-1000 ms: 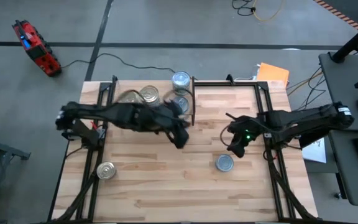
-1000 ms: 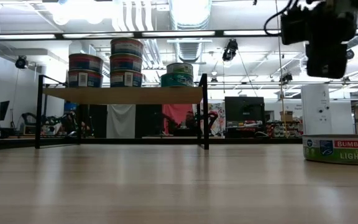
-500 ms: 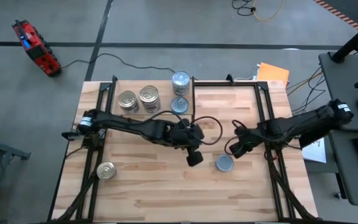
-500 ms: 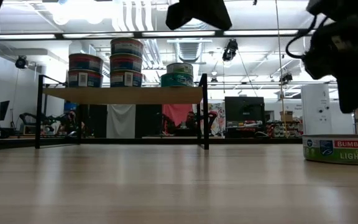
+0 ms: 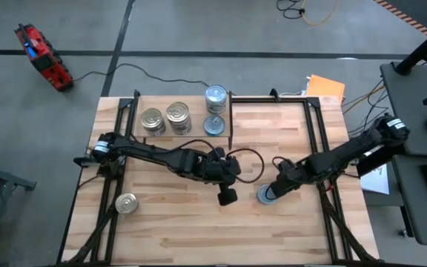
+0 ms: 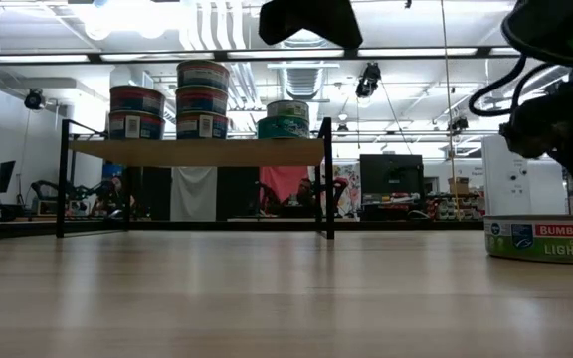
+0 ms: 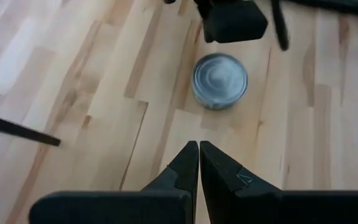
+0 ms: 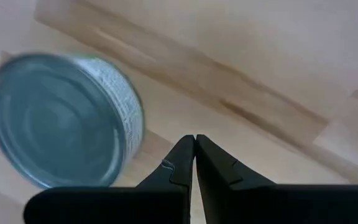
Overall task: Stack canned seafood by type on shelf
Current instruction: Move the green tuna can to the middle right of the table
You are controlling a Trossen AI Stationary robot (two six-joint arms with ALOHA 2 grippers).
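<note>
Tin (image 5: 267,194) sits alone on table (image 5: 184,230), silver lid up, well apart from shelf (image 5: 180,133); right gripper (image 5: 274,190) just beside it, fingers together; left gripper (image 5: 227,196) near, pinched together, likely lining up the pickup

Silver-lidded tin (image 5: 266,195) upright on tabletop.

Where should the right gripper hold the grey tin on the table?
Across its round side wall, from straight above. The grey tin stands flat and squat, lid up, apart from other tins. The right gripper beside it has its jaws shut and must open first.
</note>
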